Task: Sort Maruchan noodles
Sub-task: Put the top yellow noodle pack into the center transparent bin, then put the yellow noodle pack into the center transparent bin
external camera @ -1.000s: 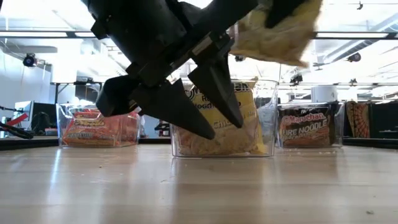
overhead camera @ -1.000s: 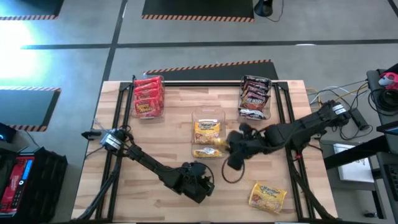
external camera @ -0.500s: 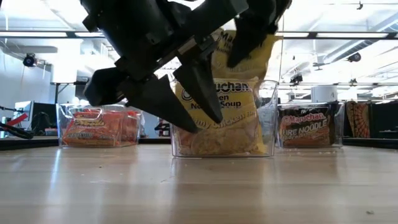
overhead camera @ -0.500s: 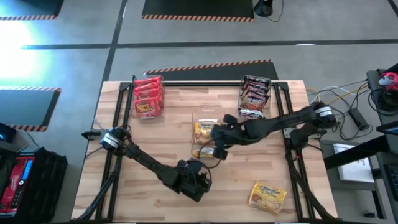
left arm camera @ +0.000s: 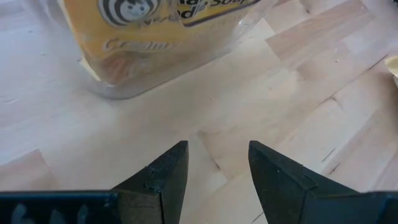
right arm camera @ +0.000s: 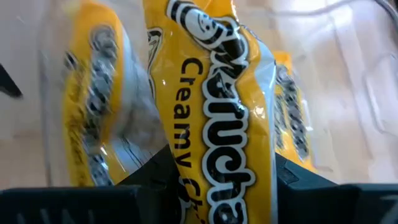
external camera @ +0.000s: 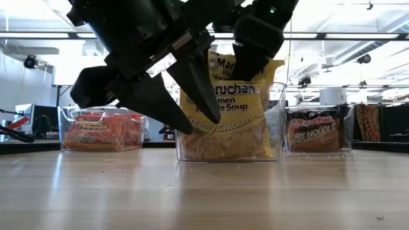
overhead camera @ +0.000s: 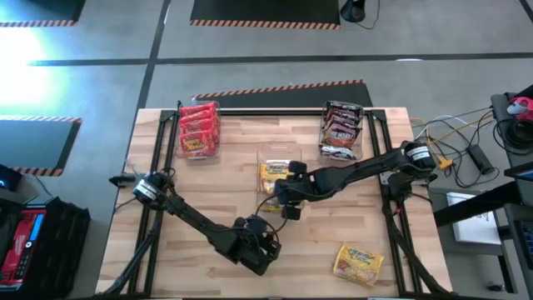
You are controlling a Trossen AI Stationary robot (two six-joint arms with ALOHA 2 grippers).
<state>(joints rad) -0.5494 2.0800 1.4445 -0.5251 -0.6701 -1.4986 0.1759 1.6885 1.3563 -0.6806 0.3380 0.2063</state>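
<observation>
My right gripper (external camera: 255, 45) is shut on a yellow Maruchan noodle packet (external camera: 223, 105) over the middle clear bin (overhead camera: 279, 158), which holds other yellow packets (right arm camera: 93, 106). Red packets fill the far-left bin (overhead camera: 198, 129) and dark packets the far-right bin (overhead camera: 341, 129). One yellow packet (overhead camera: 358, 262) lies flat on the table near the front right. My left gripper (left arm camera: 217, 165) hangs open over bare wood, nearer the table's front edge than the middle bin, and holds nothing. My right gripper pinches the yellow packet near its upper end (right arm camera: 249, 180) between its two fingers, the printed face toward the wrist camera. The fingers slant down from above and the table's right. The packet hangs upright below them, its lower part inside the middle bin; whether it rests there I cannot tell.
The left and right clear bins stand at the table's far side, the middle one nearer the front. Black rails (overhead camera: 158, 150) run along the left and right sides of the wooden top. Bare wood (overhead camera: 183, 233) lies around my left gripper.
My right gripper has gone toward the table's left and down with the yellow packet, rolling as it went. The packet, earlier high and tilted above the bin, now stands upright with its lower part in the middle bin.
</observation>
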